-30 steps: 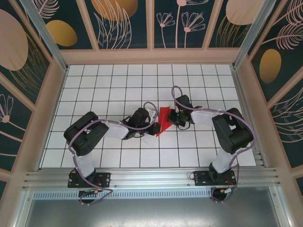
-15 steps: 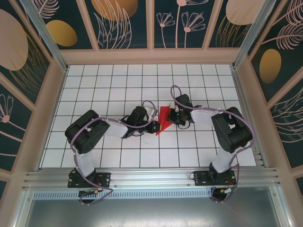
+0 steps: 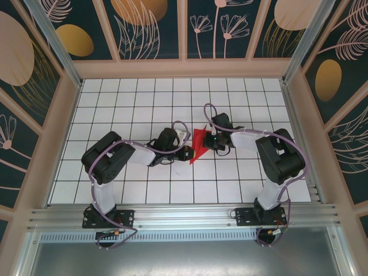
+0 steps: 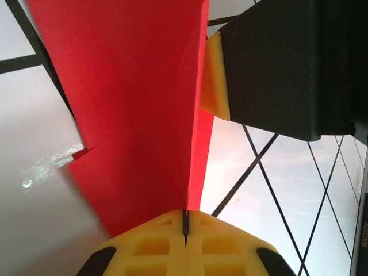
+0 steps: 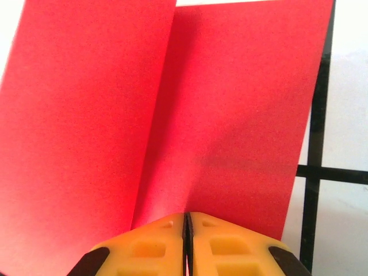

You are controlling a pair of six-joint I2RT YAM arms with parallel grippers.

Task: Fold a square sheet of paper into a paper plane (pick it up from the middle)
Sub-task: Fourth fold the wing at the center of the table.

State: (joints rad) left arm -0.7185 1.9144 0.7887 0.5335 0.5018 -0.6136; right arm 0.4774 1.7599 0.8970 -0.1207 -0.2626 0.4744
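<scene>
Clamped shut with the left gripper (image 4: 185,225) on the near end of the folded red paper (image 4: 138,115). Pinched likewise by the right gripper (image 5: 185,225), closed right at the crease. Stretched between both, at the middle of the tiled table (image 3: 144,109).

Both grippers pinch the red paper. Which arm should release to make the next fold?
Likely left: the left gripper pinches the paper at a narrow end; the right gripper anchors its centre crease.
</scene>
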